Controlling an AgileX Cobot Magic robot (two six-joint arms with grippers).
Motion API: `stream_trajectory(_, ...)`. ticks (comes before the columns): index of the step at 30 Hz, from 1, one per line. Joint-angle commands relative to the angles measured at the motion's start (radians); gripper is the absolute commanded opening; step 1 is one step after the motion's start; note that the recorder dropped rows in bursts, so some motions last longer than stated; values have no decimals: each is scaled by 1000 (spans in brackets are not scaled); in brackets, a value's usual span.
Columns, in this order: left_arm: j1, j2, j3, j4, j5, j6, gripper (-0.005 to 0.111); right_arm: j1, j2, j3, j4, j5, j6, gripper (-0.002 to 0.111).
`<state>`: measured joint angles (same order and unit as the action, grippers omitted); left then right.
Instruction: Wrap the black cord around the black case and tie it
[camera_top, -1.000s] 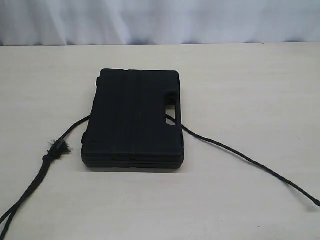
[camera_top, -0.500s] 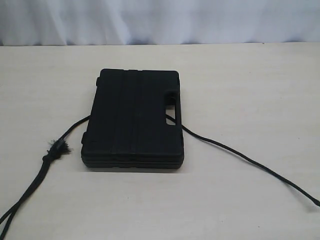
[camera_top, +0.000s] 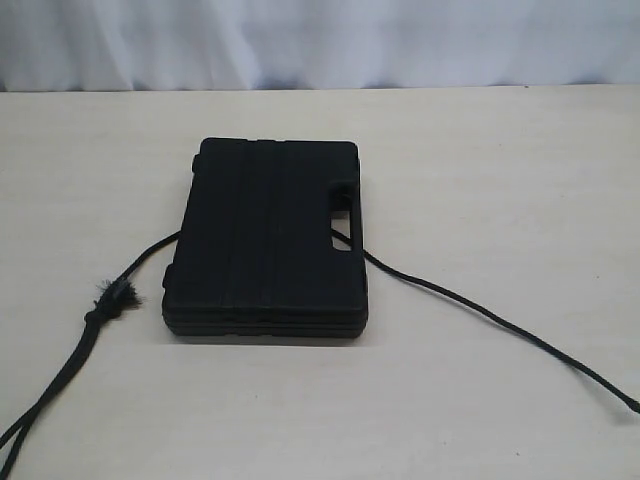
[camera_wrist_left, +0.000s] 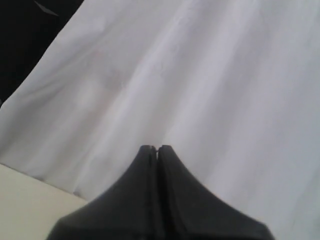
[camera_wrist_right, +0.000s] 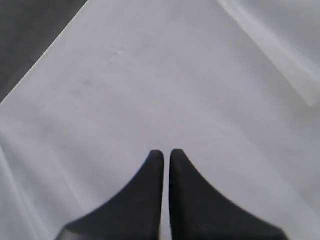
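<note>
Pale wooden table (camera_top: 480, 160) before a draped white cloth (camera_wrist_left: 200, 75). A flat, ribbed, matte black plastic case (camera_top: 265, 240) lies at the table's centre. A long thin black braided cord (camera_top: 500, 322) passes beneath it and trails out both sides. The left gripper (camera_wrist_left: 158, 148) and right gripper (camera_wrist_right: 166, 152) are closed on nothing and face the cloth; how they sit relative to the case cannot be told.

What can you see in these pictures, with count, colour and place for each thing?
case: one, black, flat mid-table.
cord: one, black, emerging from the case on both sides, knot and frayed tuft on the left.
table: one, pale beige, under everything.
cloth: one, white, behind the table.
left end effector: one, black, shut, facing the cloth.
right end effector: one, black, shut, facing the cloth.
</note>
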<state>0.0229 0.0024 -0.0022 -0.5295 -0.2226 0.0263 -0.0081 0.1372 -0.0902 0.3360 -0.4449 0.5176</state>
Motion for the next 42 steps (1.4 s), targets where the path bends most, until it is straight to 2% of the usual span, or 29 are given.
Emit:
stream_trajectory(1, 1, -2, 2, -4, -77, -26, 0, -2, 234, -216, -377, 115, 166, 4)
stream_trajectory(2, 1, -2, 2, -4, -82, -26, 0, -2, 304, -271, -452, 157, 207, 4)
stream_trajectory(3, 1, -2, 2, -4, -98, -26, 0, -2, 441, -369, -654, 232, 321, 4)
stream_trajectory(5, 1, -2, 2, -2, -103, -26, 0, 7, 612, -472, -928, 320, 540, 4)
stream_trajectory(7, 1, -2, 2, 74, -103, -33, 0, 66, 761, -550, -1139, 389, 657, 4)
stream_trajectory(8, 1, -2, 2, 93, -103, -43, 0, 127, 852, -612, -1187, 470, 642, 4)
stream_trajectory(9, 1, -2, 2, 91, -103, -51, 0, 164, 893, -649, -1194, 541, 609, 4)
stream_trajectory(11, 1, -2, 2, 91, -105, -53, 0, 248, 983, -748, -1194, 783, 421, 4)
stream_trajectory(14, 1, -2, -9, 91, -105, -57, 0, 317, 1138, -925, -1182, 1161, 208, 4)
stream_trajectory(15, 1, -2, -25, 91, -105, -57, 0, 324, 1175, -962, -1147, 1242, 141, 4)
stream_trajectory(17, 1, -2, -94, 98, -64, -57, 0, 324, 1298, -1072, -896, 1349, -102, 5)
stream_trajectory(19, 1, -2, -140, 140, -3, -57, 0, 324, 1373, -1119, -685, 1340, -255, 5)
stream_trajectory(21, 1, 67, -199, 191, 73, -52, 0, 324, 1449, -1154, -473, 1303, -348, 11)
stream_trajectory(28, 1, 405, -387, 311, 408, -44, 0, 344, 1585, -1186, -123, 1225, -506, 41)
stream_trajectory(30, -1, 506, -422, 303, 480, 3, 0, 379, 1611, -1190, -126, 1203, -506, 45)
stream_trajectory(34, -1, 705, -426, 203, 518, 130, 0, 454, 1683, -1241, -279, 1180, -371, 45)
stream_trajectory(36, -1, 796, -426, 105, 520, 237, 0, 475, 1733, -1290, -367, 1209, -282, 45)
stream_trajectory(42, -1, 923, -426, -286, 570, 708, 0, 484, 1869, -1387, -383, 1226, -232, 45)
